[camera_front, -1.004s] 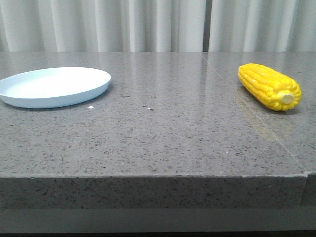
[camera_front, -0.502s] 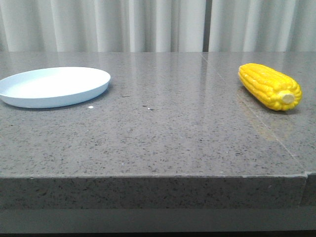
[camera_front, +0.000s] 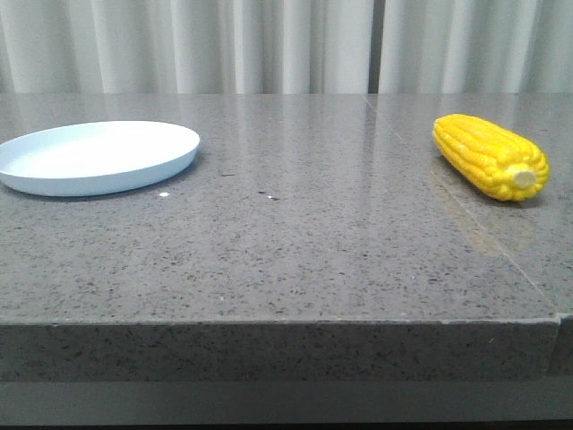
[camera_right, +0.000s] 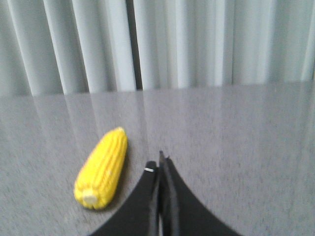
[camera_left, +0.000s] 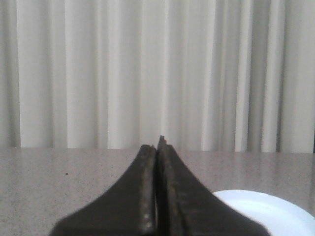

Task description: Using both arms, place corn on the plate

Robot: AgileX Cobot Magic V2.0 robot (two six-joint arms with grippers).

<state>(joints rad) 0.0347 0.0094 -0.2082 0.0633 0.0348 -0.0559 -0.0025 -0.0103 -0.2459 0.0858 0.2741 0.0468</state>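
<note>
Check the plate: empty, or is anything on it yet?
Empty. The plate shows a bare blue surface; the corn lies far across the table.

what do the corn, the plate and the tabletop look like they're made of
The corn looks like molded plastic: uniformly bright yellow, glossy, with a pale round stub end. The plate is probably plastic or melamine, pale blue, smooth and plain with a soft sheen; ceramic cannot be ruled out. The tabletop looks like polished grey speckled stone or a stone-look composite, since it mirrors the curtains faintly.
</note>
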